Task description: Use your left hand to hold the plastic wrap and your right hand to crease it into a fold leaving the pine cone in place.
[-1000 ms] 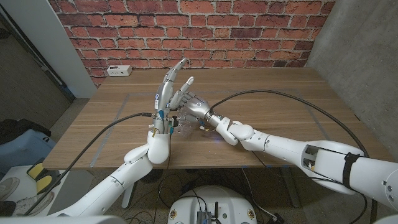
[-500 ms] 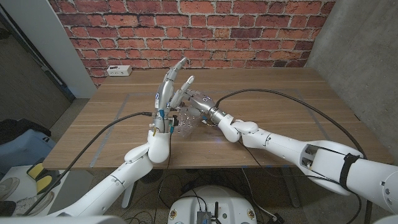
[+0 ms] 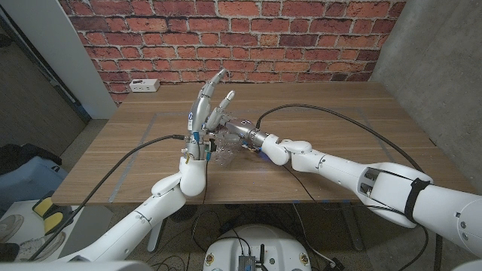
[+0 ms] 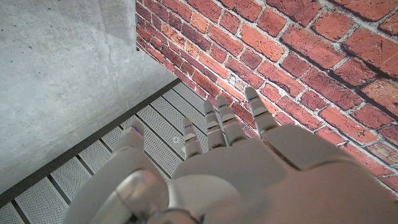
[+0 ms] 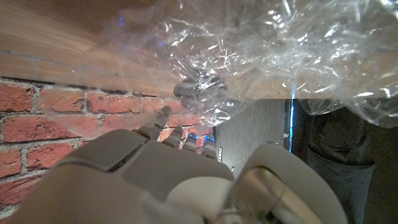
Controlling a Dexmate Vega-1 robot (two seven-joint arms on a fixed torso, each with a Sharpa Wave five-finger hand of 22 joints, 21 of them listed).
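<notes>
At mid-worktop [image 3: 316, 113], the left hand [image 3: 207, 113] stands upright, fingers apart and holding nothing visible, beside crinkled plastic wrap [image 3: 226, 147] — likely light, limp and clingy, best pinched at an edge — while the right hand [image 3: 239, 132] reaches in, its grip impossible to tell.

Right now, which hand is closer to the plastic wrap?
Right. The right hand reaches into the plastic wrap from the side; the left hand stands upright beside it, fingers raised above it.
</notes>
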